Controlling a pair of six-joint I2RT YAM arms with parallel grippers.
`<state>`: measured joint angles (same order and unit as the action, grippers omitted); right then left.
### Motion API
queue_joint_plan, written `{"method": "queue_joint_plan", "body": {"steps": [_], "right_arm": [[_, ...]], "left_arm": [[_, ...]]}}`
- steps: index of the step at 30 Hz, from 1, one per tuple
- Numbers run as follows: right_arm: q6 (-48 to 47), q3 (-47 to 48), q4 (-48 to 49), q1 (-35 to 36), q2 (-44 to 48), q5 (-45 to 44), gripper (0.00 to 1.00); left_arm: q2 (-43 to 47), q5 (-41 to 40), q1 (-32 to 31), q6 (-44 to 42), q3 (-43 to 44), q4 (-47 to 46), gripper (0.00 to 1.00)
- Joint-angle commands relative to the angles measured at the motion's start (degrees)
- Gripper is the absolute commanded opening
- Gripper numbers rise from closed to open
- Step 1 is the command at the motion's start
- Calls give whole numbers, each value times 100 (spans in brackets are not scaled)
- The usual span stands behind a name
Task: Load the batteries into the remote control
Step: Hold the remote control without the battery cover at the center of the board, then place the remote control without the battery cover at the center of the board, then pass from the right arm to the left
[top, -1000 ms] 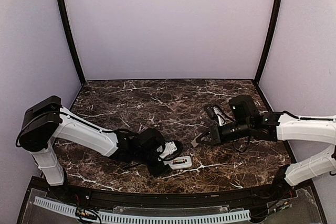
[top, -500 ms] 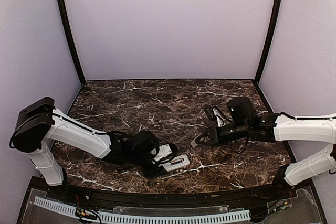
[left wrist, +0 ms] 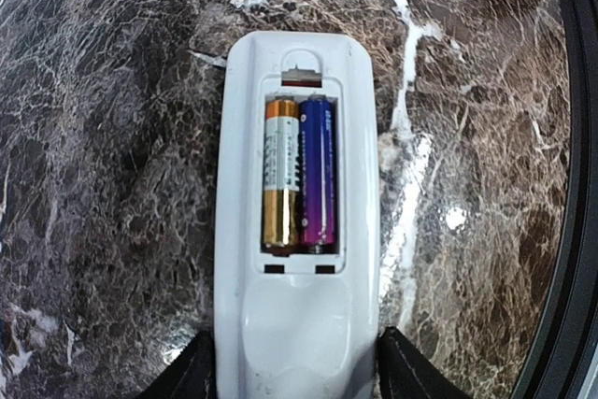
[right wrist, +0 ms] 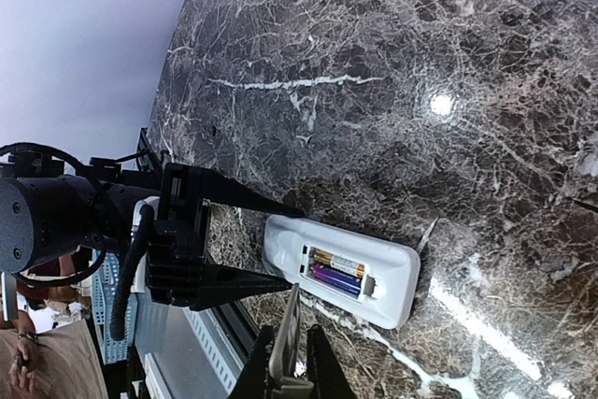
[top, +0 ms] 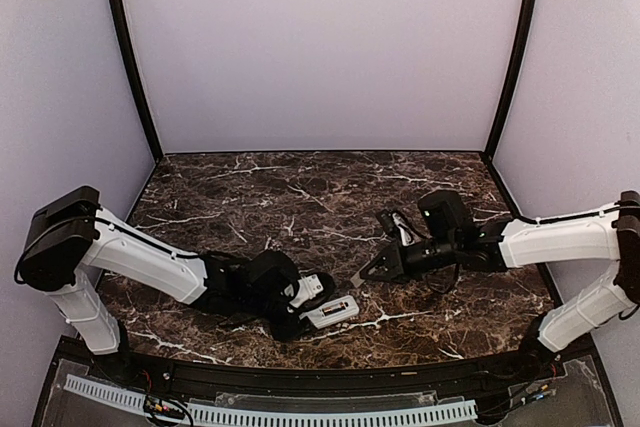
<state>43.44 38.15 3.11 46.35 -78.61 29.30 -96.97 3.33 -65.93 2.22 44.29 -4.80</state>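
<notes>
Batteries (left wrist: 316, 175) lie side by side in the bay on the back of the remote control (left wrist: 297, 324), one gold and one purple. Both look pushed all the way down. So I think the loading is done, and the job now is to put the lid on.

My left tool (left wrist: 299, 373) has a finger on each side of the remote's near end and squeezes it. The remote sits bay-up near the front edge of the tabletop (top: 300, 197). I cannot tell if it lies flat or if one end is a bit up.

My right tool (right wrist: 290, 352) is pinched almost all the way shut on a thin grey cover (right wrist: 293, 310). It grips the cover by one end, and the other end pokes out toward the remote. The cover is near the remote but not on it yet.

To do this well, my left tool should grip tight and not wobble, so the bay does not move. My right tool should turn the cover until its long side runs the same way as the bay. Then it should come down low and flat.

I see two little slots (left wrist: 273, 269) at one end of the bay and a notch (left wrist: 299, 67) at the other. The cover's ends should meet those, but I cannot tell which end goes in first.

I should go slowly. The cover is thin and may twist in my pinch. I must not bump the batteries or my left fingers.
</notes>
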Motion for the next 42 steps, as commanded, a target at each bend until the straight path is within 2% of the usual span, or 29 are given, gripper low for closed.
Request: {"method": "queue_joint_plan", "body": {"steps": [1,5,9,18,23,26,31,35,42], "right_arm": [[353,-163,679,58,-232,180,0],[718,-186,1108,253,-579,98,0],[1132,-39,1282,607,-812,-56,0],[1521,195,1639,857,-1323,-181,0],[1301,375,1234,854,-1185,-179,0],[1324,355,1301,866,-1081,-142,0],[1343,383,1348,879,-1072,118,0],[1288,386,1277,901,-925,104,0],[1290,389,1294,953,-832,45,0]], "left_arm": [[206,219,-78,84,-317,207,64],[510,89,-78,128,-527,91,75],[1004,24,-78,142,-843,-76,82],[2017,-441,-78,85,-1523,-906,80],[2401,-260,-86,-484,-1803,-1898,76],[2256,-236,-87,-901,-1903,-2666,75],[1495,-626,-87,-1408,-1574,-2906,77],[1151,-573,-87,-1370,-1526,-3510,75],[847,-370,-87,-1180,-1325,-3728,66]]}}
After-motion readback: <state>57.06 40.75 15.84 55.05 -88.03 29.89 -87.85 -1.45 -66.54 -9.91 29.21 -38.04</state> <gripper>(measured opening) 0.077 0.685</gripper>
